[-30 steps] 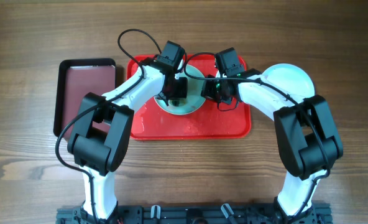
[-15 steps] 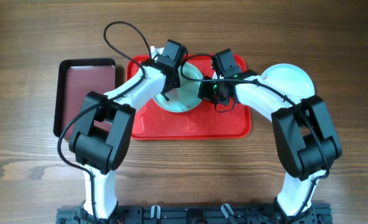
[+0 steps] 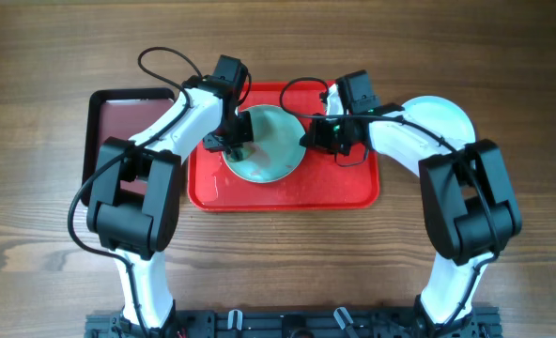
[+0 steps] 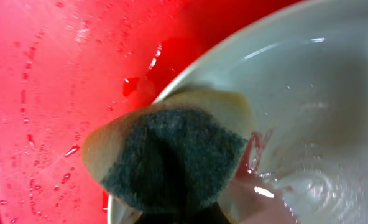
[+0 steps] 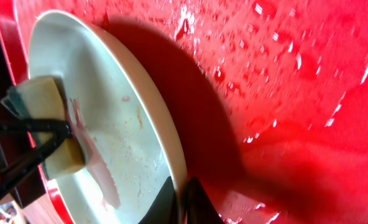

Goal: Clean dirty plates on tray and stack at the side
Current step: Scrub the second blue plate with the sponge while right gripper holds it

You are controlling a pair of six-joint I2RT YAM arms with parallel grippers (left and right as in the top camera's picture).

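Plate (image 3: 267, 143): pale aqua, sitting on the red tray (image 3: 344, 188); in the right wrist view its near rim is looking tilted up off the wet floor.
Right gripper (image 5: 185, 198): pinching the plate's rim, jaws pressed onto the thin edge.
Left gripper (image 3: 231, 141): squeezing a sponge (image 4: 171, 155) against the plate's left edge, just beside a red smear (image 4: 255, 149).
Slip risk: droplets (image 5: 283, 56) are beading all over the tray, so I'd guess a hard push from the sponge could be sliding the rim out of the right jaws.
Sponge risk: it is overhanging the rim, so an outward stroke may be dropping onto the tray and missing the sauce.
Crowding risk: a long wipe rightward could be running the sponge into the right fingers.
Stack side: a second plate (image 3: 442, 117) is lying on the table (image 3: 503, 56) beside the tray, partly under the right arm, where a swing might be nudging it.
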